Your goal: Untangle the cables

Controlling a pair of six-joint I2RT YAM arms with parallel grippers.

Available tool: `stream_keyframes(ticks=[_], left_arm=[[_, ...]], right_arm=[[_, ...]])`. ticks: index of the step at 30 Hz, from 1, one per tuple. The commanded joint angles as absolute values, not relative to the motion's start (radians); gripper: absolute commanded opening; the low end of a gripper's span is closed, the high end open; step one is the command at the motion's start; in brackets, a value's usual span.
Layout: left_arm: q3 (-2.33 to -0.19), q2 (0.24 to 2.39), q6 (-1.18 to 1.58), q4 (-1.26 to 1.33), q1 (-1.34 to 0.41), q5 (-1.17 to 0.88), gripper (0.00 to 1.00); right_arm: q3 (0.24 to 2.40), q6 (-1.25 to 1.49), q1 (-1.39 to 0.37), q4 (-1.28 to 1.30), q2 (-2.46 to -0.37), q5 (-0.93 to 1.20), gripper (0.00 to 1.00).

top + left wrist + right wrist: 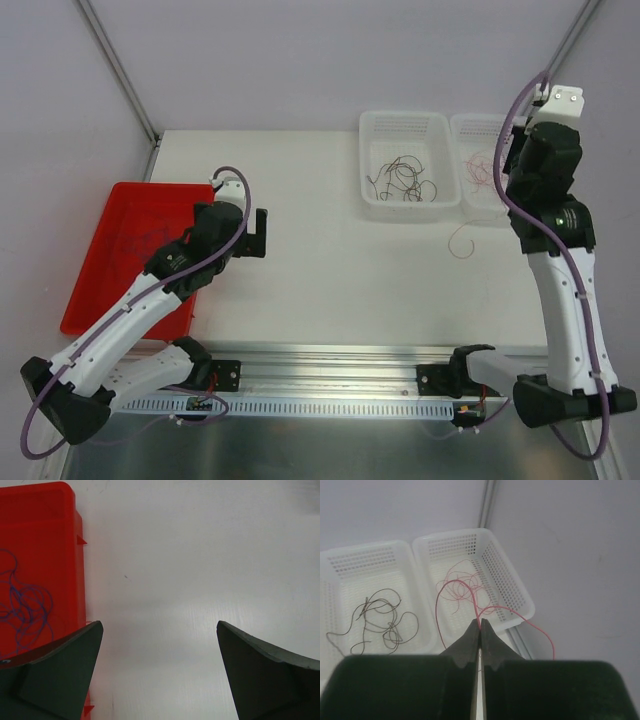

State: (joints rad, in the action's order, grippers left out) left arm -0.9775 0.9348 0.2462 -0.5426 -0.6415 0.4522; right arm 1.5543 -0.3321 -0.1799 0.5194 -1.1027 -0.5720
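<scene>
My right gripper (480, 622) is shut on a pink-red cable (441, 593) and holds it above the right white basket (512, 587), where more pink-red strands (465, 577) lie. The held cable loops out to both sides of the fingertips. Dark brown cables (380, 622) lie in the left white basket (410, 125). Purple cables (25, 610) lie in the red tray (50, 540). My left gripper (159, 625) is open and empty over the white table, just right of the tray's edge. A pink-red loop (462, 240) shows in front of the baskets in the top view.
The two white baskets stand side by side at the back right, against the wall and frame post (487, 505). The red tray (90, 290) lies at the left edge of the table. A metal rail (330, 380) runs along the near edge.
</scene>
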Motion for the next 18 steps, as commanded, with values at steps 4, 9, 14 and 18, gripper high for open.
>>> stream_keyframes(ticks=[4, 9, 14, 18], left_arm=[[-0.865, 0.956, 0.19, -0.459, -0.598, 0.423, 0.99], [-0.853, 0.986, 0.179, -0.46, -0.597, 0.483, 0.99], [-0.847, 1.005, 0.169, -0.46, -0.597, 0.522, 0.99], [-0.847, 1.019, 0.169, -0.46, -0.597, 0.511, 0.99]], right_arm=[[1.62, -0.316, -0.008, 0.305, -1.304, -0.493, 0.01], [1.774, -0.281, 0.104, 0.314, -1.595, -0.408, 0.03], [2.035, -0.249, 0.144, 0.414, -1.86, -0.339, 0.22], [2.096, -0.206, 0.147, 0.483, -1.974, -0.296, 0.61]])
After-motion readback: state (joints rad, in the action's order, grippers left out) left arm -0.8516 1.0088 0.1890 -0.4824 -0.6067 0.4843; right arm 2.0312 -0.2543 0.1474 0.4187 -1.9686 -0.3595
